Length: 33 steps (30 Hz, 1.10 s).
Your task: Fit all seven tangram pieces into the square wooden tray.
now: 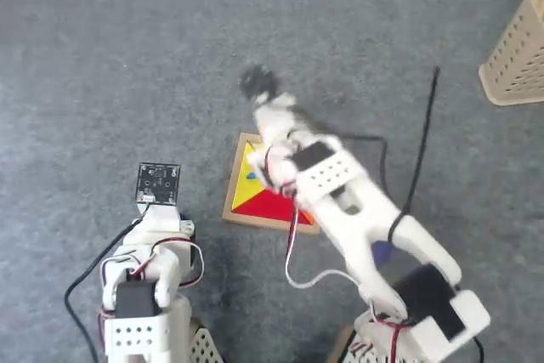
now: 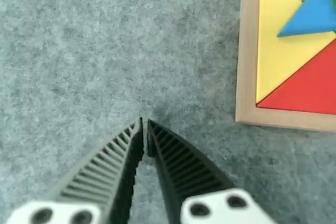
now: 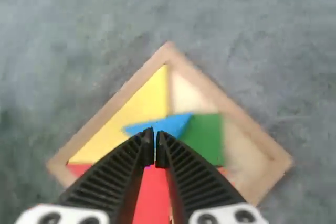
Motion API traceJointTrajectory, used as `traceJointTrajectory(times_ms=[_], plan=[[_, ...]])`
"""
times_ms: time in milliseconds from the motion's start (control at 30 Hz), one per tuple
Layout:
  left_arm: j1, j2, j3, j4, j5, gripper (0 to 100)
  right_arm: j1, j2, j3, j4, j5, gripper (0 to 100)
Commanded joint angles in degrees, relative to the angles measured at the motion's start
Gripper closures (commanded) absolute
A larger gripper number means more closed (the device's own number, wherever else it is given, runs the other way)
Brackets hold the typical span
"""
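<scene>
- Hovering over the square wooden tray (image 3: 169,51), the right gripper (image 3: 154,139) has its fingers pressed together and holds nothing. Coming down, it could press on the blue triangle (image 3: 167,124) under its tips and tilt it.
- Such a nudge could also unseat the green piece (image 3: 206,137), yellow triangle (image 3: 140,109) or red triangle (image 2: 310,87).
- Pale patches (image 3: 185,95) in the tray may be pieces or bare floor; I cannot tell, so a gap could go unnoticed.
- The left gripper (image 2: 143,129), likewise closed and empty, sits over the grey carpet (image 2: 79,40) near the tray. Swinging in, it could knock the rim and shift everything.
</scene>
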Motion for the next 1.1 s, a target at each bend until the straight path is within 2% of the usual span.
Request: traceJointTrajectory(times_ms=[0, 100, 600, 1067], plan=[[0.26, -1.05, -0.57, 0.35, -0.18, 98, -3.03, -3.03, 3.08, -4.00, 5.63, 99.3], [0.26, -1.05, -0.57, 0.35, -0.18, 98, -4.44, -1.01, 2.99, -4.35, 7.91, 99.3], [0.26, -1.05, -0.57, 0.35, -0.18, 98, -3.47, 11.30, -6.95, -5.05, 7.82, 99.3], [0.26, -1.05, -0.57, 0.35, -0.18, 98, 1.71, 15.60, -13.63, -5.23, 7.74, 99.3]])
